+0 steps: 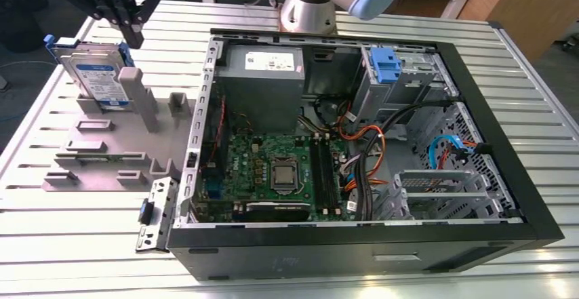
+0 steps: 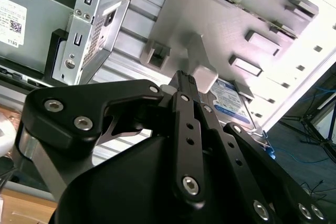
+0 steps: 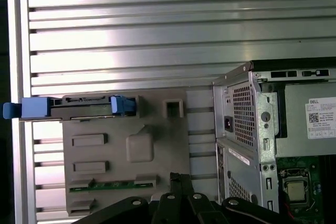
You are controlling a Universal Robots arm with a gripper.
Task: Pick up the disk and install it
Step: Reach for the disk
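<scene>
The disk (image 1: 95, 75) stands upright on its edge in a grey holder (image 1: 100, 156) on the table, on the exterior view's left of the open computer case (image 1: 470, 109). It is silver-grey with a white-and-blue label and blue rails. My gripper (image 1: 134, 40) hangs just above the disk's upper corner, beside the holder's tall post, fingers shut with nothing between them. The first wrist view looks down on the disk's top edge (image 3: 79, 106), with the gripper (image 3: 179, 178) some way off it. The second wrist view has the disk's label (image 2: 231, 98) just beyond the fingertips (image 2: 184, 80).
Inside the case, a blue bracket (image 1: 384, 65) sits in the drive cage at the back, next to the grey power supply (image 1: 262, 75). The motherboard (image 1: 271, 170) and loose cables (image 1: 362, 143) fill the case floor. The arm's base (image 1: 308, 7) stands behind the case.
</scene>
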